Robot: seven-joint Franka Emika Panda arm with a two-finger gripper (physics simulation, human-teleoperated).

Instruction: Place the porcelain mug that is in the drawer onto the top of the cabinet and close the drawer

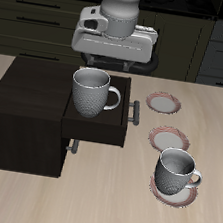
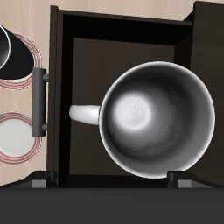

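The porcelain mug (image 1: pixel 92 92), pale speckled grey with a grey inside, stands upright in the open drawer (image 1: pixel 105 133) of the cabinet (image 1: pixel 27 96). Its loop handle points toward the drawer's bar handle (image 1: pixel 136 112). My gripper (image 1: pixel 108 67) hangs just above the mug's rim, open and empty. In the wrist view the mug (image 2: pixel 157 109) fills much of the drawer (image 2: pixel 83 70), and my gripper (image 2: pixel 109 179) has its two fingertips (image 2: pixel 42 180) spread wide near the mug's rim, apart from it. The bar handle (image 2: pixel 39 101) also shows there.
A second, darker grey mug (image 1: pixel 177 174) stands on a red-rimmed plate (image 1: pixel 187 196) near the table's front. Two more plates (image 1: pixel 165 103) (image 1: pixel 170 141) lie beside the drawer. The cabinet's lower front has a small handle (image 1: pixel 73 148). Dark kitchen units (image 1: pixel 37 16) stand behind.
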